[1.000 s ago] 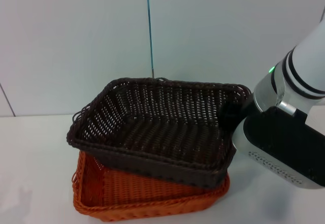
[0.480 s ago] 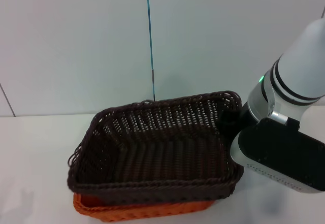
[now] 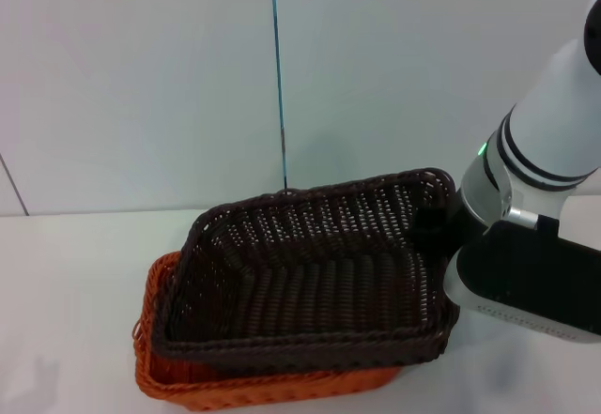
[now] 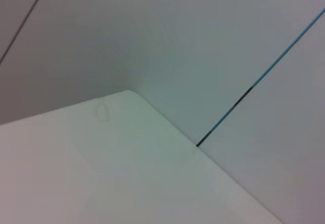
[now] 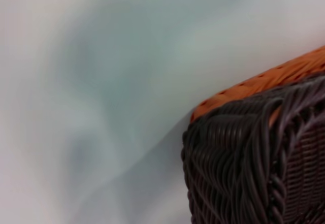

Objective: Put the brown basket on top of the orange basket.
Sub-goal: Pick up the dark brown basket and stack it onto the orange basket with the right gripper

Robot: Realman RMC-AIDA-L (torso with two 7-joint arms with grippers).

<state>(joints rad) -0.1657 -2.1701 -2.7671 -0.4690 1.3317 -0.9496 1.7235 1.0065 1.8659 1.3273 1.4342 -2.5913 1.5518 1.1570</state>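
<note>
- I am at the placing step: the brown basket [image 3: 305,278] sits over the orange basket [image 3: 155,362], partly nested into it, but it is not square to it.
- The brown one is shifted toward my right side, so a strip of orange rim shows on the left and along the front edge.
- My right gripper [image 3: 434,222] is at the brown basket's right rim, near the far corner. I judge it holds that rim, because the basket looks a little raised on that side, but I cannot tell from these views if the fingers are closed or already loose.
- My left arm is not at work; its camera shows only the white table [image 4: 101,173] and the wall [image 4: 152,31].
- Next move, as I judge it: bring the brown basket a little to the left until the rims line up, lower it flat, then let go and lift away.
- Both baskets are rectangular woven wicker, with sloped open-weave sides and a thick braided rim.
- The weave is ribbed and rough, so the rims can catch on each other; a slow slide is better.
- The table is smooth and plain.
</note>
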